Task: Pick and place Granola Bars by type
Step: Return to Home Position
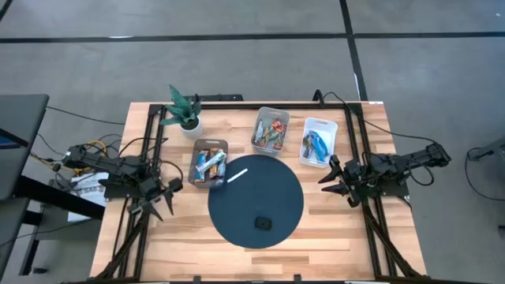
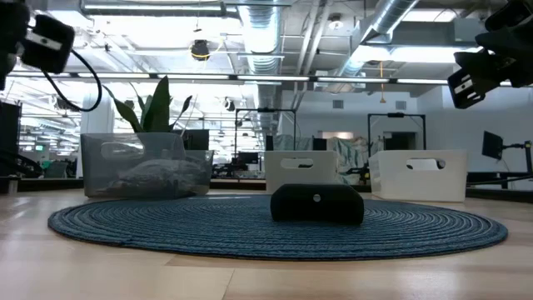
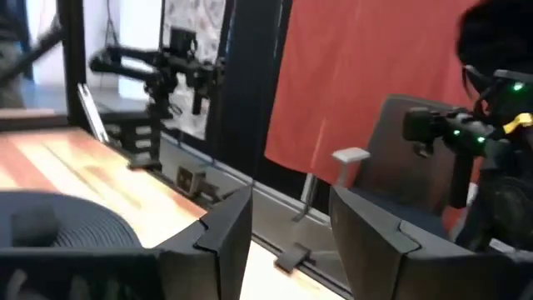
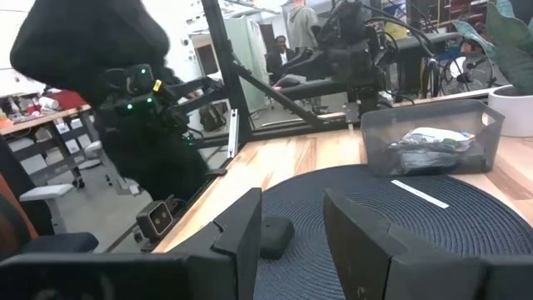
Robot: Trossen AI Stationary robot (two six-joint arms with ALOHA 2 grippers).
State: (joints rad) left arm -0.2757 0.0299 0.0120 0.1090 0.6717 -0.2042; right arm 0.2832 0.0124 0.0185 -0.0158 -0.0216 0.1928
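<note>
High view: shiny wrapped granola bars [image 1: 209, 164] lie binned by type, so left gripper [image 1: 164, 197] and right gripper [image 1: 332, 180] park open, empty.

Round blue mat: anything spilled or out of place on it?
Nothing spilled: the shiny wrapped bars sit inside the dark see-through bin, the clear bin and the white bin. Only a thin white stick lies askew on the round blue woven mat beside the dark bin, and a small black block sits alone on it.
</note>
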